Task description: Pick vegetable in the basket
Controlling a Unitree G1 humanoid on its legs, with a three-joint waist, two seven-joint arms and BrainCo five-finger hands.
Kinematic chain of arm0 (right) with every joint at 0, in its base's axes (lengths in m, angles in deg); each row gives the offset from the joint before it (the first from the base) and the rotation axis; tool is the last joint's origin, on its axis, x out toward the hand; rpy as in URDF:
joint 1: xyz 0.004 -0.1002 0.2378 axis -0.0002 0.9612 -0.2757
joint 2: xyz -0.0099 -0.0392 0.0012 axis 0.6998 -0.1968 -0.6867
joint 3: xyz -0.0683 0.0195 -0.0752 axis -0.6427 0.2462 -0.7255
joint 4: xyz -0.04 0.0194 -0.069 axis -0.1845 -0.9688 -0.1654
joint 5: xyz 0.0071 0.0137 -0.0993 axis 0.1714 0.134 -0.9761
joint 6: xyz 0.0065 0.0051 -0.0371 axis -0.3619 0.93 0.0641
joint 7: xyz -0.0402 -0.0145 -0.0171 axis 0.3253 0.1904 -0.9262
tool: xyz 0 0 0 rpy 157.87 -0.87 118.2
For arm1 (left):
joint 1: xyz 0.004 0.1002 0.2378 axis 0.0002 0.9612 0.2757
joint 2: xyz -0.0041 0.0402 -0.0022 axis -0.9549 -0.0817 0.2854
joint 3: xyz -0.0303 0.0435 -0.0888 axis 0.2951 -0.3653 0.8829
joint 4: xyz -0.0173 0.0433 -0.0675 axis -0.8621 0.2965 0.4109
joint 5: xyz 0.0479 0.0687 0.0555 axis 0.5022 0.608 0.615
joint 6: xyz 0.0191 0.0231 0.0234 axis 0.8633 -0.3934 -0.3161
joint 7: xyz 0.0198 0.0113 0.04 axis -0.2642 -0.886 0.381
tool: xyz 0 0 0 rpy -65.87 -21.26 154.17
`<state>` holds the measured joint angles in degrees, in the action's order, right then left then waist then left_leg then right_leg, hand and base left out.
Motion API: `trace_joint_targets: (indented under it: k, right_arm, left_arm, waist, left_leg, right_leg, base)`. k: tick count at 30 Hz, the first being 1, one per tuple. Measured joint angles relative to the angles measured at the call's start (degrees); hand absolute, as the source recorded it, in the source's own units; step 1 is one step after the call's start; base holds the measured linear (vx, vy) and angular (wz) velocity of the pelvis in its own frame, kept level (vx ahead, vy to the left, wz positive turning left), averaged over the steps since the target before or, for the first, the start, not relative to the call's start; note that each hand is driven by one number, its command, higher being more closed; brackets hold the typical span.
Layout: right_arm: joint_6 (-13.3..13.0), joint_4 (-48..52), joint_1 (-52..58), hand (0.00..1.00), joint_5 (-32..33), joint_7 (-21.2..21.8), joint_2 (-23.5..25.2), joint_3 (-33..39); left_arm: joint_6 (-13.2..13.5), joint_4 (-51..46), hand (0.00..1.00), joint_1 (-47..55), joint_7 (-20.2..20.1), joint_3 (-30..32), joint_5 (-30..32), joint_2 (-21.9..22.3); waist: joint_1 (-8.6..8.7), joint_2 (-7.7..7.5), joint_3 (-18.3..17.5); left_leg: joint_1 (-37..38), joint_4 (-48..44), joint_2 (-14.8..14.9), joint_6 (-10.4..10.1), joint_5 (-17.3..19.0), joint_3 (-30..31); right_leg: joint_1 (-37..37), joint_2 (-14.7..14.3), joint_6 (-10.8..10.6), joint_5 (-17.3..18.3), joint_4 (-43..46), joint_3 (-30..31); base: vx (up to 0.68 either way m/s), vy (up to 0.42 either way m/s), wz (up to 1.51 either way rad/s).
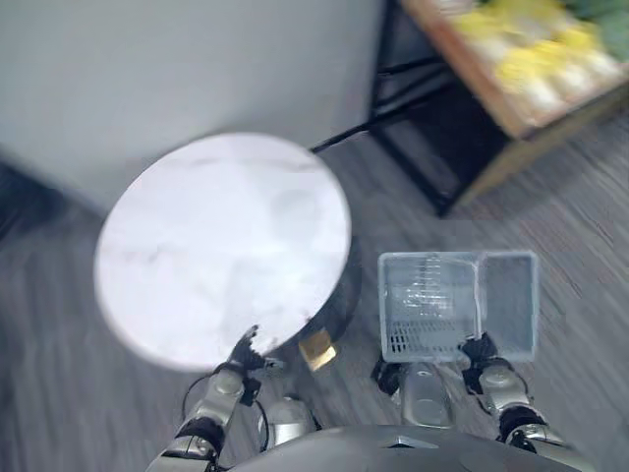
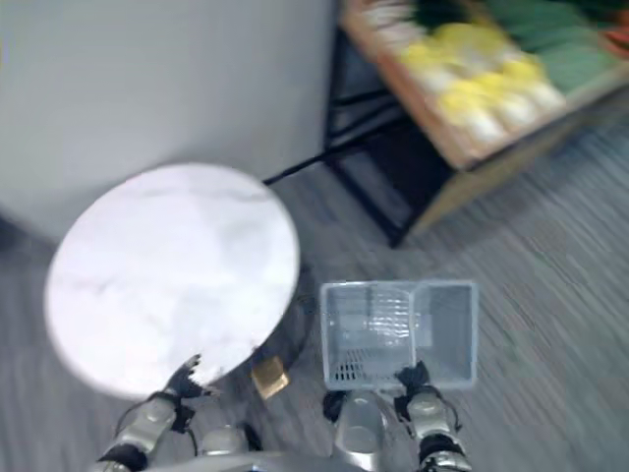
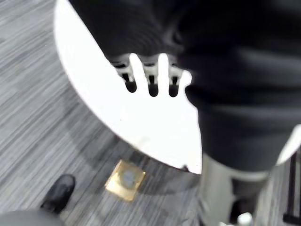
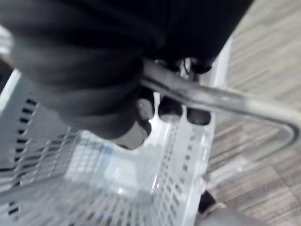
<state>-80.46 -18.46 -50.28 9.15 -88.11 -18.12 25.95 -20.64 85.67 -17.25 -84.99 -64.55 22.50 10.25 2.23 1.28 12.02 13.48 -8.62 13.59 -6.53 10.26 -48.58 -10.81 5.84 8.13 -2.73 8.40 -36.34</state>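
Left hand (image 1: 244, 354): low at the near rim of the table. Its fingers (image 3: 151, 81) are straight and slack and grip nothing. I judge it is free for the picking.
Round white marble-topped table (image 1: 216, 246): nothing stands on it. It plays no part in the task, and the arm merely hangs over its edge.
Square brass floor plate (image 1: 316, 348): set into the grey floor under the table's near rim; of no concern.
Translucent white plastic mesh basket (image 1: 511, 295): hangs level just beside the table on its right, clear of the floor. I see nothing inside it.
Right hand (image 1: 480, 349): fingers curled round the basket's silver metal handle bar (image 4: 221, 101), carrying it from above. Carried this way, the basket's mouth faces up to receive produce.
Yellow and green vegetables (image 1: 536, 59): lying on the wooden display shelf (image 1: 491, 103) with its black frame, well apart from both hands and beyond the basket.
Assessment: nothing is picked yet. I must bring the rig closer before the free hand can reach.
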Motion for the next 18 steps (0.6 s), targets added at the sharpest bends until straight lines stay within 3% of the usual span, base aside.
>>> trace_joint_targets:
  k: [1,2,3,4,6,7,8,9,10,11,13,15,18]
  right_arm:
    - [0.2,0.3,0.0,1.00,-0.1,0.0,-0.2,0.0]
    - [0.6,-0.3,0.4,1.00,-0.3,-0.1,-1.7,0.6]
    - [0.7,-0.6,1.3,1.00,-0.3,-0.1,-2.2,0.9]
    - [1.1,-1.0,2.9,1.00,-0.2,-0.3,-2.0,1.4]
    - [1.2,-2.0,4.8,1.00,0.0,-0.5,-1.9,1.1]
    - [1.2,-2.0,5.7,1.00,-0.1,-0.5,-1.4,0.3]
    - [1.1,-2.2,7.1,1.00,0.0,-0.5,-1.1,-0.9]
    - [1.1,-2.4,7.4,1.00,0.0,-0.6,-1.1,-1.3]
    - [1.2,-3.4,7.2,1.00,0.3,-0.7,-1.2,-2.5]
    - [1.2,-5.0,7.1,1.00,1.8,-0.5,-1.5,-4.6]
    - [1.2,-6.2,7.0,1.00,2.4,-0.4,-1.4,-5.3]
    - [1.6,-7.7,7.8,1.00,3.8,-0.5,-1.6,-5.3]
    - [3.1,-7.9,8.3,1.00,4.4,-1.3,-2.7,-3.8]
  left_arm:
    - [0.1,-0.1,0.00,0.4,-0.1,0.1,0.0,-0.2]
    - [0.5,-0.2,0.00,0.6,0.1,1.1,-0.1,1.8]
    - [0.4,-0.1,0.00,0.7,0.1,1.7,-0.1,2.1]
    - [0.2,0.2,0.00,0.7,0.1,1.9,-0.1,2.1]
    - [-0.4,3.5,0.00,1.5,0.1,3.5,-0.1,3.3]
    - [-1.0,4.4,0.00,2.0,0.1,4.4,-0.1,3.9]
    - [-1.5,4.3,0.00,3.2,0.1,5.9,-0.2,5.4]
    - [-1.4,4.2,0.00,4.1,0.5,7.6,-0.3,5.7]
    - [-1.4,4.2,0.00,4.2,0.8,8.4,-0.4,5.7]
    - [-1.3,4.2,0.00,5.0,1.1,8.8,-0.9,6.0]
    - [-1.3,3.8,0.00,6.1,1.7,8.7,-2.2,6.6]
    - [-1.0,2.2,0.00,6.3,3.1,8.7,-3.5,7.1]
    - [0.1,1.7,0.00,5.5,3.5,8.7,-7.0,7.8]
  waist:
    - [-0.01,0.14,-0.5]
    - [0.62,2.11,-1.1]
    - [1.60,1.52,-1.3]
    - [1.88,0.27,-1.6]
    - [1.28,0.02,-2.3]
    - [1.63,-0.78,-2.8]
    - [1.23,-1.23,-3.1]
    - [0.55,-0.74,-3.1]
    - [0.12,-0.31,-3.0]
    - [-0.39,-0.15,-2.9]
    - [-1.73,-0.17,-2.5]
    - [-2.47,0.24,-2.3]
    - [-3.19,0.89,-1.7]
  left_leg:
    - [0.7,0.9,-0.1,0.3,0.7,-3.2]
    - [3.1,1.8,1.1,-1.0,1.4,-8.0]
    - [3.9,1.6,0.9,-1.7,1.5,-9.2]
    - [5.6,0.4,-0.1,-5.1,1.6,-10.8]
    - [7.7,-4.0,2.4,-5.0,-1.1,-13.8]
    - [7.6,-11.6,5.1,-4.6,-3.1,-13.8]
    - [7.1,-23.3,9.8,-3.5,-7.7,-12.1]
    - [5.7,-29.5,12.3,-1.8,-7.4,-8.4]
    - [1.9,-38.2,13.2,3.5,-3.8,-0.9]
    - [-4.5,-44.0,9.2,3.1,-0.2,12.8]
    - [-8.9,-45.2,4.9,3.1,2.1,22.6]
    - [-14.7,-43.8,2.7,3.2,4.1,27.8]
    - [-22.1,-32.1,-1.1,2.8,4.8,31.7]
  right_leg:
    - [0.7,0.0,-1.2,5.7,-0.5,-3.5]
    - [-0.5,4.7,0.0,12.4,11.5,-11.5]
    - [-0.7,8.6,-0.2,14.6,17.7,-13.3]
    - [-1.1,10.3,-1.8,17.0,21.2,-13.5]
    - [-1.8,5.6,-1.1,17.7,20.0,-7.2]
    - [-2.0,3.4,-0.4,18.1,19.4,-4.1]
    - [-1.5,0.3,0.6,18.0,17.5,1.3]
    - [-0.7,-1.6,1.1,17.7,15.9,4.1]
    - [0.2,-4.6,1.9,17.2,14.0,9.1]
    - [2.0,-7.2,2.5,16.3,11.5,14.5]
    - [5.4,-10.0,1.2,15.3,8.6,21.7]
    - [10.4,-11.7,-0.5,13.7,4.0,29.3]
    - [14.4,-10.4,-2.0,12.8,-1.3,33.8]
  base:
    - [0.01,-0.159,-2.26]
    - [0.01,-0.092,-1.18]
    - [0.05,-0.132,-1.29]
    - [0.14,-0.183,-1.26]
    - [0.28,-0.219,-1.65]
    - [0.41,-0.219,-1.93]
    - [0.33,-0.151,-2.08]
    - [0.36,-0.147,-2.31]
    - [0.25,-0.091,-2.64]
    - [0.25,-0.076,-2.62]
    - [0.24,-0.011,-2.33]
    - [0.26,0.077,-2.07]
    - [0.23,0.192,-1.40]
